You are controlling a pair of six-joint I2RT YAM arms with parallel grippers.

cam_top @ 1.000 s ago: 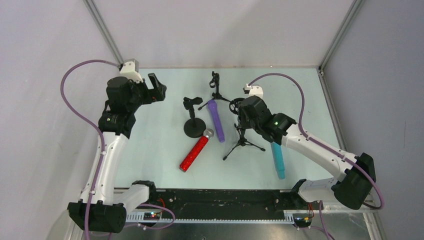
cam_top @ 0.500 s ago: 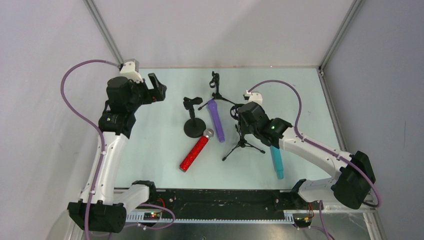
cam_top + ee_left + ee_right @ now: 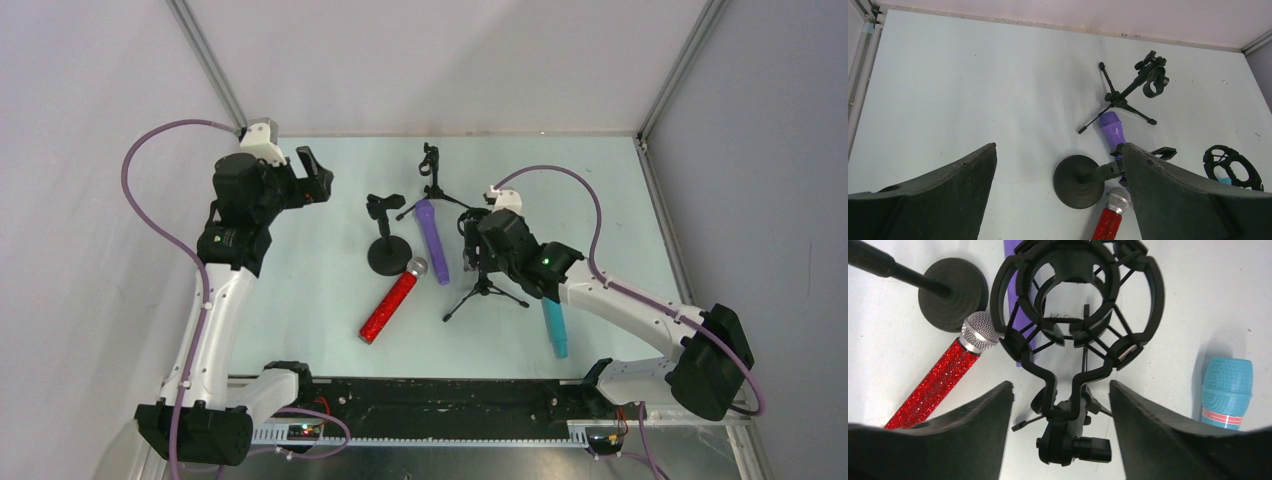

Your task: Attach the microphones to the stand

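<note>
Three units: red glitter microphone (image 3: pixel 390 305), purple microphone (image 3: pixel 432 240), teal microphone (image 3: pixel 553 325). All lay flat on the table (image 3: pixel 320 220), unmounted. Judged rigid, light, smooth, roll-prone; grip mid-barrel. Left gripper (image 3: pixel 1059 150) stood open, empty. Right gripper (image 3: pixel 1060 385) had its jaws apart astride the shock-mount stand (image 3: pixel 1068 445).

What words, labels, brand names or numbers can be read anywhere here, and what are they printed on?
No text can be read in any view.
teal microphone: a pink band under its head may carry print, but it is too blurred to read.
red microphone, purple microphone, black cradle stand: no lettering shows.
</note>
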